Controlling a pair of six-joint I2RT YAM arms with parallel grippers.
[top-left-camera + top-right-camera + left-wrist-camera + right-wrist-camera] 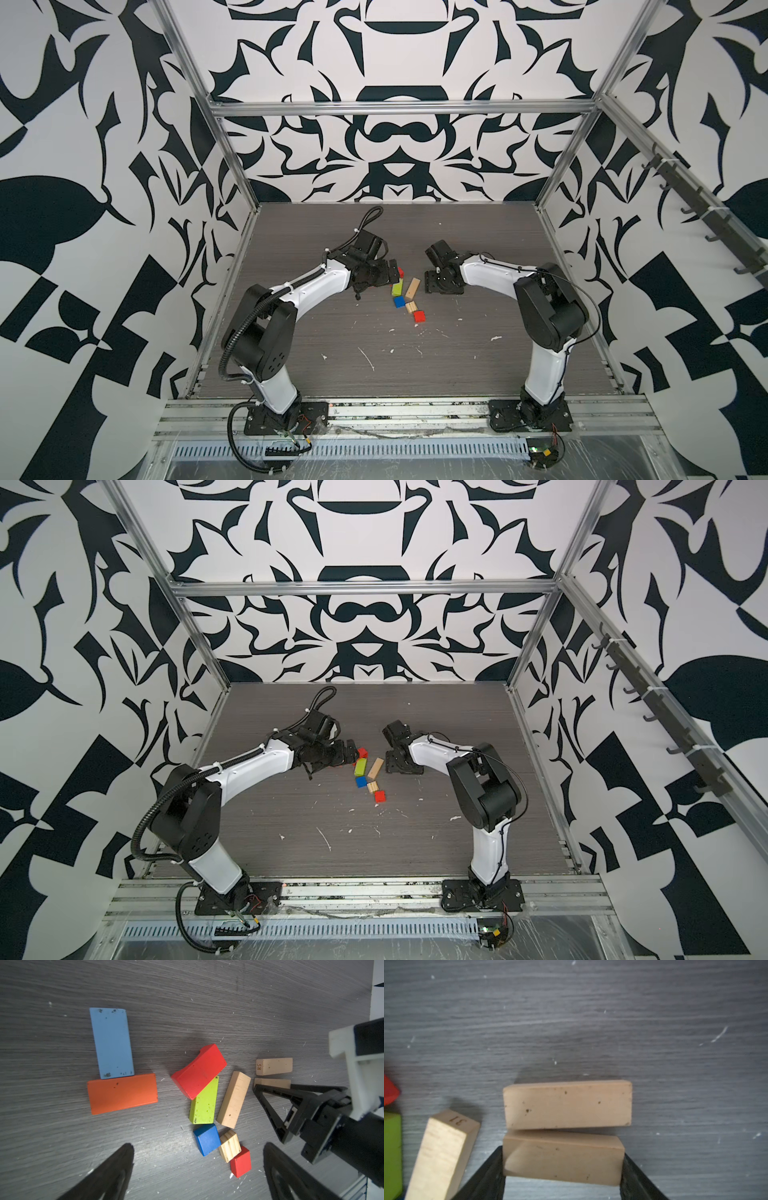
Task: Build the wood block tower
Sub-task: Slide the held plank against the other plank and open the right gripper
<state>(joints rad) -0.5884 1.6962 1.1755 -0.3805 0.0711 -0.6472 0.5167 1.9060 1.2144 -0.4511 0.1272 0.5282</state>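
no tower stands yet: the wood blocks (412, 287) lie loose on the grey table (457, 365), just below the middle of both top views, between the two arms. in a top view a red block (363, 752) sits at the upper end of the cluster. below it a green block (360, 766) lies beside a long tan block (375, 767), and a blue cube (360, 781), a striped tan cube (372, 787) and a red cube (379, 796) trail toward the lower right. the left wrist view shows the red block leaning on the green one, and a light blue plank (112, 1043) touching an orange plank (122, 1093), apart from the rest. the left gripper (197, 1146) is spread wide with nothing in it. the right gripper (562, 1157) has its fingers (488, 1178) pressed on both ends of one tan block (562, 1147), just beside a second tan block (568, 1105).
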